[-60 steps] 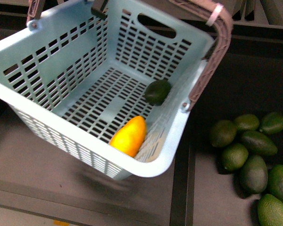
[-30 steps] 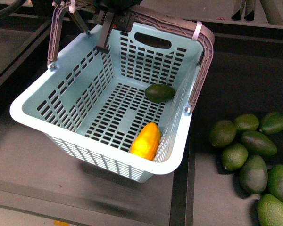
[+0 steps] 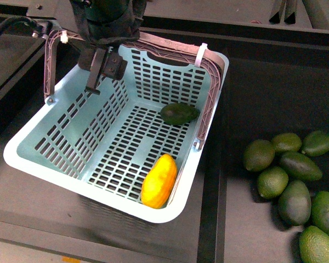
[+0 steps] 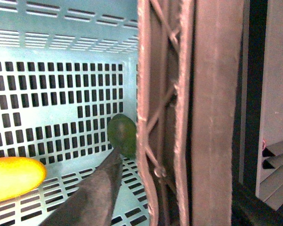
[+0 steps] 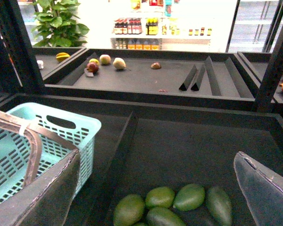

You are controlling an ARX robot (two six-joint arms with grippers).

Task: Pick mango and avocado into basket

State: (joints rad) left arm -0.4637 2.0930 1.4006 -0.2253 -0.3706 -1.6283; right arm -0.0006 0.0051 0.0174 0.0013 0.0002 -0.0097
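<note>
The light teal basket (image 3: pixel 41 143) sits left of centre in the front view, tilted a little toward me. On its slotted floor the yellow-orange mango (image 3: pixel 159 188) rests in the near right corner. The dark green avocado (image 3: pixel 179 114) lies against the right wall further back. My left gripper (image 3: pixel 105 74) reaches in from above and is shut on the basket's brown ribbed handle (image 3: pixel 211 87). The left wrist view shows that handle (image 4: pixel 188 113) beside one finger (image 4: pixel 92 197), with the avocado (image 4: pixel 122 134) and mango (image 4: pixel 14 176) below. My right gripper (image 5: pixel 156 157) is open and holds nothing.
Several loose green avocados (image 3: pixel 296 181) are piled on the dark shelf right of the basket, and they also show under the right gripper (image 5: pixel 174 202). A raised divider (image 3: pixel 211 219) separates the two bays. A far shelf holds a few fruits (image 5: pixel 106 60) and wedge dividers (image 5: pixel 195 77).
The basket has swung from a steep tilt to nearly level and has shifted left and away from the camera. The mango stayed in the near right corner. The left gripper came further into the front view.
</note>
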